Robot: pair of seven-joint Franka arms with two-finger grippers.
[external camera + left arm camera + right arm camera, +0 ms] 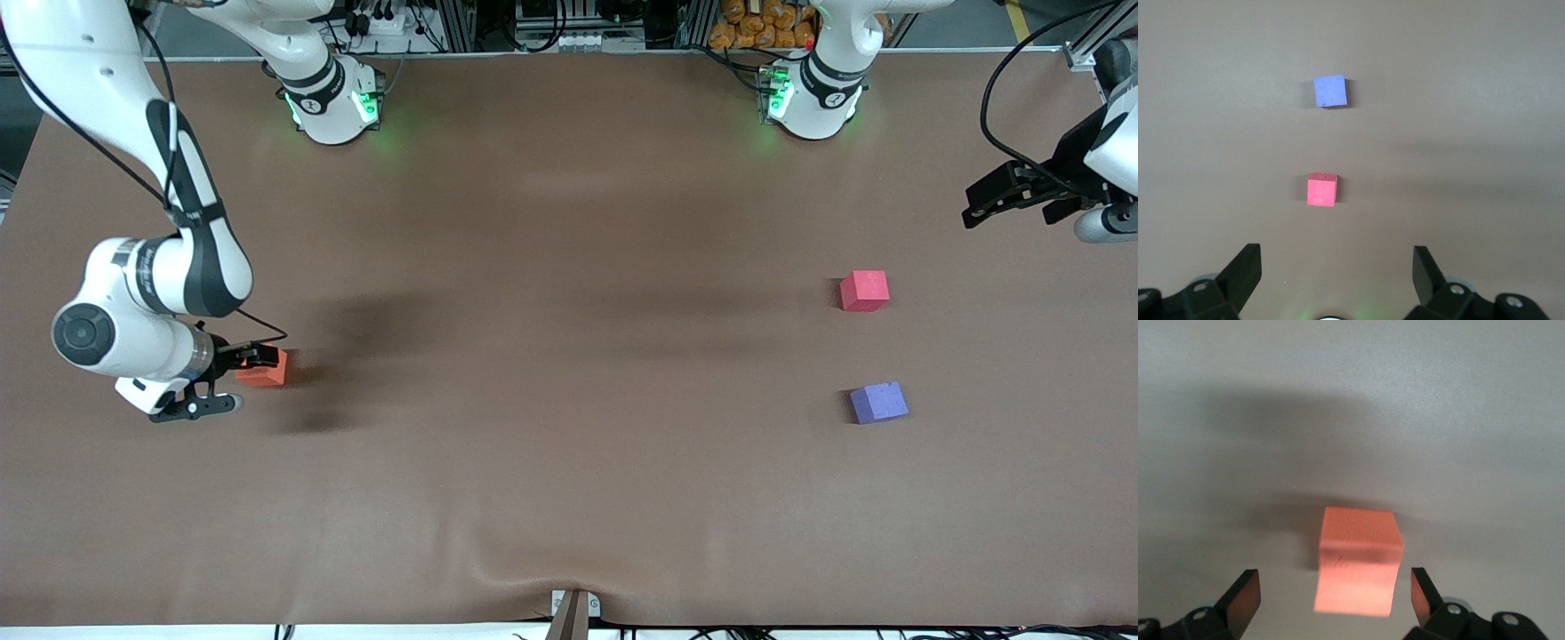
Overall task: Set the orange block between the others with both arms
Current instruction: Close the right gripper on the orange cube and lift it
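Front view: orange block (264,370) on brown table (551,462) at right arm's end; right gripper (238,380) spread above it, not clamped. Pinkish-red cube (864,291) and purple-blue cube (878,402) at left arm's end. Left gripper (1009,197) released, waits.

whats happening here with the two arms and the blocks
The right gripper is open at the orange block, which sits on the table toward the right arm's end, not yet gripped. The pinkish-red cube and purple-blue cube lie apart toward the left arm's end. The left gripper waits open above them.
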